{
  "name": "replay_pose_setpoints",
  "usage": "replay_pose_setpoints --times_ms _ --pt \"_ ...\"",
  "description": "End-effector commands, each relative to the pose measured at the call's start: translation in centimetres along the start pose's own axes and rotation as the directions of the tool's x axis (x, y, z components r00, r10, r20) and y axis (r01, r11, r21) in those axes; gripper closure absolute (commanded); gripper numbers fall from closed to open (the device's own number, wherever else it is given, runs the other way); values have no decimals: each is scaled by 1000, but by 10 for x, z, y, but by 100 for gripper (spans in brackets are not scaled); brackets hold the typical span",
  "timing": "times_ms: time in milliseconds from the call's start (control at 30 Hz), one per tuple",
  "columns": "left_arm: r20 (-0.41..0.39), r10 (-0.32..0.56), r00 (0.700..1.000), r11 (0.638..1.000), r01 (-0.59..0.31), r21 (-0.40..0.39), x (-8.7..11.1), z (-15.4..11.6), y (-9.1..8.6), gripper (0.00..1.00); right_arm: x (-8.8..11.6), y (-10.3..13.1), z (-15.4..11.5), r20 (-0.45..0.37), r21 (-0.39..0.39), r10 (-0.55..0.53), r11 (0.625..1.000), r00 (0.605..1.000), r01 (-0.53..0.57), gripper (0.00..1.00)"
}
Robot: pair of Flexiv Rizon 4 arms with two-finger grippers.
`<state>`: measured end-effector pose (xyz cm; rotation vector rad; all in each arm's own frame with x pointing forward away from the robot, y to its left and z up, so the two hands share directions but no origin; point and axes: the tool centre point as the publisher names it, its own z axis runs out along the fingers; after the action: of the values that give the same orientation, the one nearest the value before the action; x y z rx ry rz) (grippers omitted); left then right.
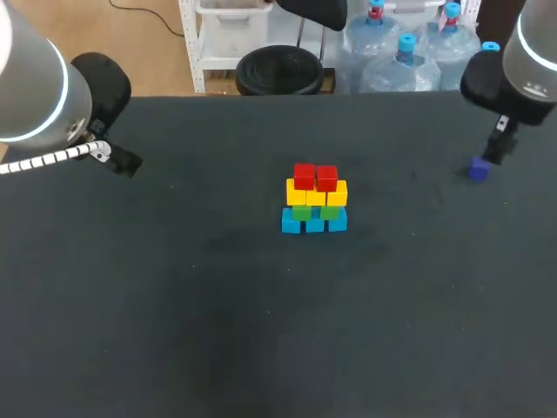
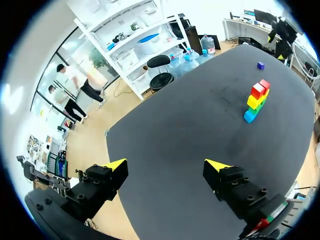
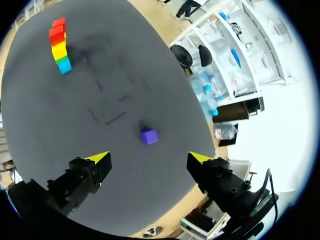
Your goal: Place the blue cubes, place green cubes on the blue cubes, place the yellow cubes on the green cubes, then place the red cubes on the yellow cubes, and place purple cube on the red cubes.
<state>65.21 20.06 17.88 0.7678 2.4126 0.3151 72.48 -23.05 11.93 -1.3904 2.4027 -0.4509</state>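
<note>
The right hand is open wide and holds nothing. The purple cube sits on the table just ahead of it, well apart from the tower. The left hand is open wide too. If the purple cube bumps the red cubes or lands crooked, they could slide and the tower could fall.

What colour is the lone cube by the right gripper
The cube is purple, clearest in the right wrist view.
</note>
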Motion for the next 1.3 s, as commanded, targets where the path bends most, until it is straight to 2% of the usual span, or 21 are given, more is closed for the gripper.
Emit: replay_pose_setpoints --times_ms 33,100,367,600,733,900,1300 --pt "2 -1 1000 1000 1 1 1 0 0 0 0 -7 22 92 -43 -24 999 995 28 0" --pt "2 -1 1000 1000 1 1 1 0 0 0 0 -10 27 120 -73 -46 996 992 55 0" --pt "2 -1 1000 1000 1 1 1 0 0 0 4 -16 41 132 -177 -113 975 985 135 0" --pt "2 -1 1000 1000 1 1 1 0 0 0 -19 -1 58 169 -265 -206 932 964 246 0" --pt "2 -1 1000 1000 1 1 1 0 0 0 -25 5 67 179 -291 -230 916 957 275 0" --pt "2 -1 1000 1000 1 1 1 0 0 0 -21 9 72 148 -309 -262 904 954 296 0" --pt "2 -1 1000 1000 1 1 1 0 0 0 3 9 69 91 -314 -243 913 966 259 0"
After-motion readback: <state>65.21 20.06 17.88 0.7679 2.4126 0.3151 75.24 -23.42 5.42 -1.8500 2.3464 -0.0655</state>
